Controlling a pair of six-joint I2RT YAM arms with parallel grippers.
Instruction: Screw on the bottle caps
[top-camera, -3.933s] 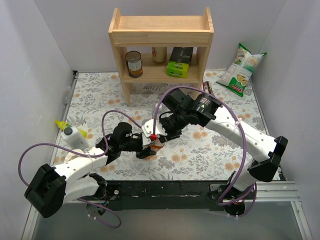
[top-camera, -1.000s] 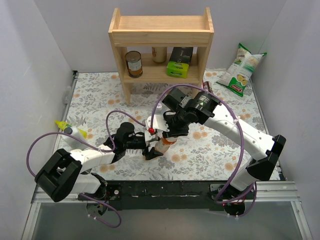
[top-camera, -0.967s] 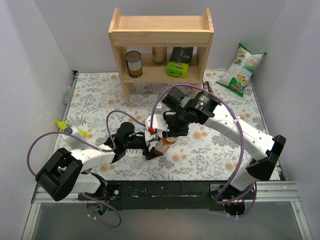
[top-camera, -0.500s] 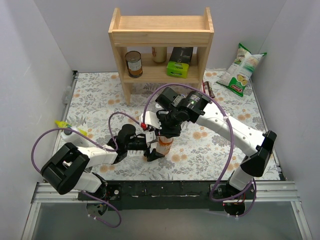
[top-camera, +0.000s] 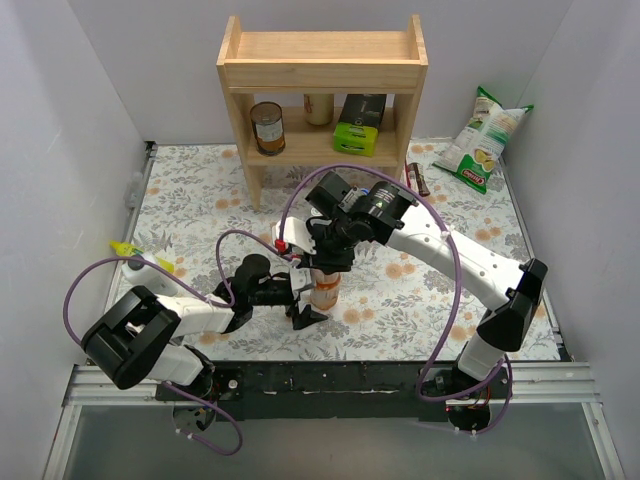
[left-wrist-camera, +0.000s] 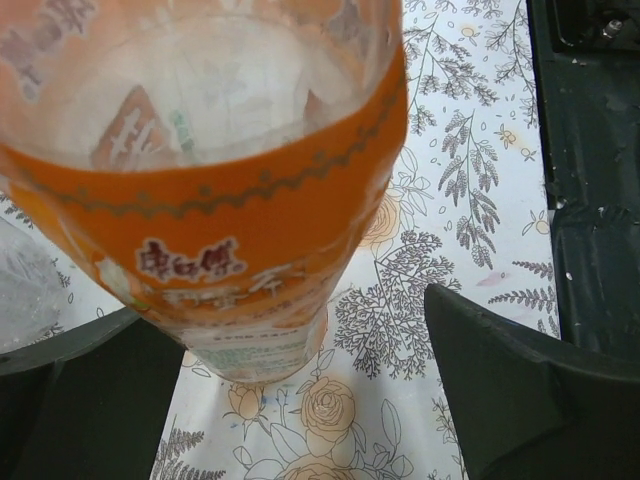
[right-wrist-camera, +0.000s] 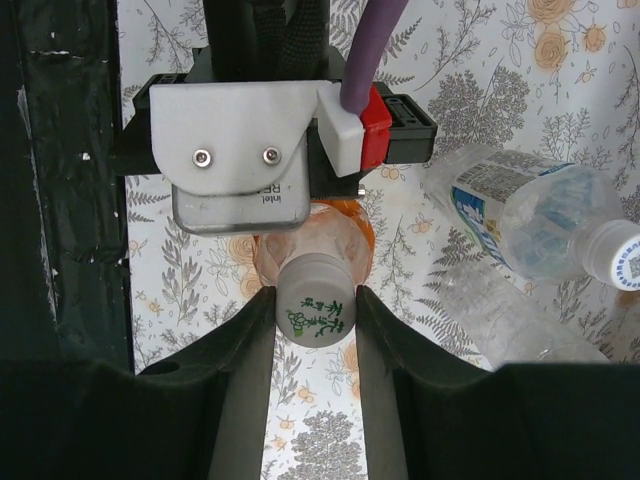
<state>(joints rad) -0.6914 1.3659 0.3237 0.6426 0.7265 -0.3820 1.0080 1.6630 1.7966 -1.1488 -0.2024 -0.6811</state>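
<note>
The orange bottle (top-camera: 324, 291) stands upright on the flowered tabletop, with the white cap (right-wrist-camera: 315, 312) on its neck. My right gripper (right-wrist-camera: 314, 300) reaches down from above (top-camera: 322, 262) and is shut on that cap, one finger on each side. My left gripper (top-camera: 305, 300) is open and straddles the bottle's lower body (left-wrist-camera: 230, 230). In the left wrist view the right finger (left-wrist-camera: 530, 390) stands clear of the bottle. Two clear bottles lie to the right in the right wrist view, one with a blue-and-white label (right-wrist-camera: 520, 210), one plain (right-wrist-camera: 505, 320).
A wooden shelf (top-camera: 322, 62) at the back holds a brown tin can (top-camera: 267, 126) and a green box (top-camera: 357, 125). A snack bag (top-camera: 482, 138) leans at the back right. A white bottle beside a yellow item (top-camera: 137, 261) lies at the left.
My left gripper has opened and let go of the orange bottle. My right gripper, still on the white cap, has turned and the bottle now stands upright.
</note>
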